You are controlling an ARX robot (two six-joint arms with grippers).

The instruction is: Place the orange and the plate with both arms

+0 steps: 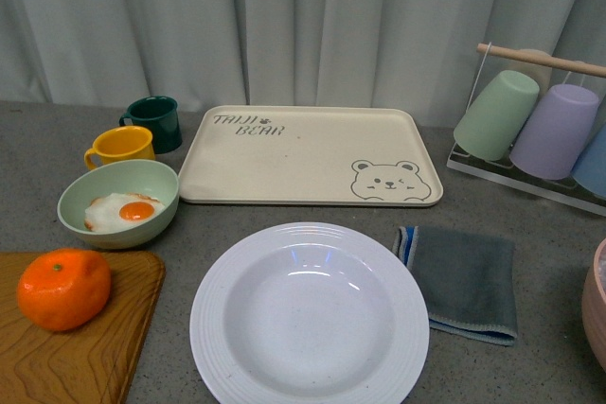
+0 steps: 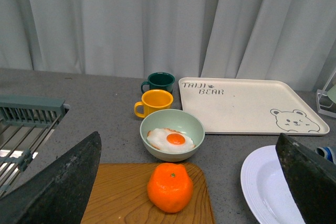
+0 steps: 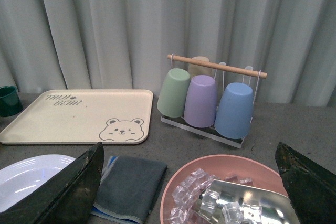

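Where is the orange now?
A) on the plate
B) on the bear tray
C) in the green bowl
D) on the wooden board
D: the orange sits on the board, left of the plate, which holds nothing.
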